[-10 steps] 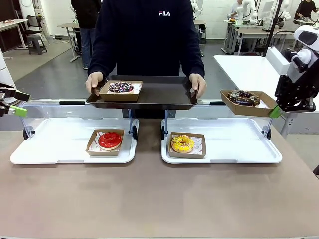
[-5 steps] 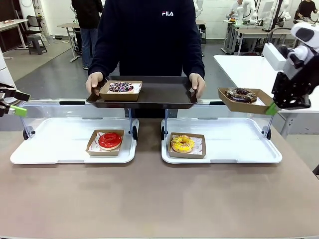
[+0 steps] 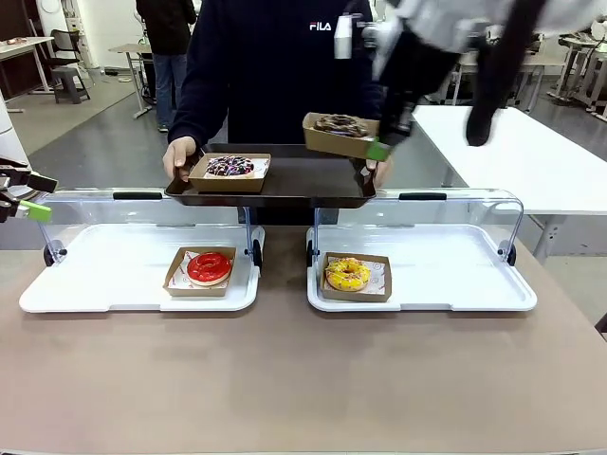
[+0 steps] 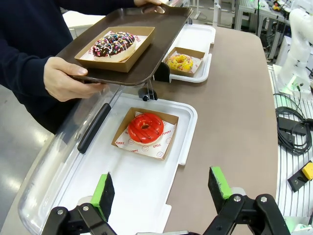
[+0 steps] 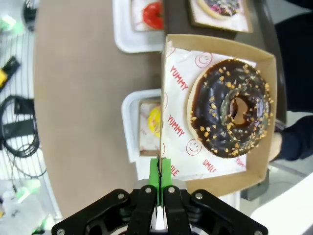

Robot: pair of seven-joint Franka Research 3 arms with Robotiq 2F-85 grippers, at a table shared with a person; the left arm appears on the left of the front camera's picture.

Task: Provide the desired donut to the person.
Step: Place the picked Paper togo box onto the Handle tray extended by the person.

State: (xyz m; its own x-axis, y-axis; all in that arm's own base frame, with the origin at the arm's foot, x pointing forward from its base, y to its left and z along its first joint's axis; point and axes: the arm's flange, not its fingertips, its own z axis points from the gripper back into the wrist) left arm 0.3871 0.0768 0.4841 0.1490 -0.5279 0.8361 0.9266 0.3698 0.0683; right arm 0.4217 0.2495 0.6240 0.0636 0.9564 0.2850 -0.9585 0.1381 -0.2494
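- Since the earlier frames, the right arm has swung from the table's right edge toward the middle, carrying the chocolate donut box (image 3: 340,134) up over the right end of the tray.
- Table (image 3: 285,379): two white bins with raised clear lids sit side by side; the left bin (image 3: 85,284) holds a red donut (image 3: 209,267), the right bin (image 3: 455,284) a yellow donut (image 3: 347,274).
- Person (image 3: 280,66): stands at 12 o'clock across the table, both hands holding a dark tray (image 3: 303,180) level above the bins.
- Tray load: a sprinkled donut box (image 3: 229,171) already rests at its left end.
- Right gripper (image 5: 159,182): clamped on the edge of the chocolate donut box, which hangs above the tray, apparently not yet resting on it.
- Left gripper (image 4: 159,193): jaws spread wide, grasping nothing, parked at 9 o'clock beside the left bin.
- Progress: delivery looks nearly finished; what is left is lowering the box onto the tray's free right side, letting go and pulling back.
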